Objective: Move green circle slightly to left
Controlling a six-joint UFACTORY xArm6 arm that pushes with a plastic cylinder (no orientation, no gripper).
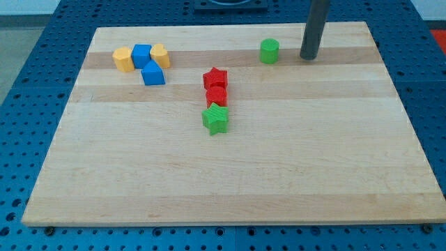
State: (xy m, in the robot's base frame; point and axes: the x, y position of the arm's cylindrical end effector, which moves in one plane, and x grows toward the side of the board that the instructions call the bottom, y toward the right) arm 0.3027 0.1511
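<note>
Green circle [270,51] just left of my tip [309,57]

On the wooden desk [230,174], the green circle block [270,51] sits near the view's top, right of centre. My tip [309,57] stands just to its right, apart from it. Near the middle, a red star block [215,78], a second red block [217,95] of unclear shape, and a green star block [216,120] run in a touching line toward the view's bottom. At the top left cluster a yellow block [123,59], a blue cube [142,54], another yellow block [160,55] and a blue block [152,74] below them.
</note>
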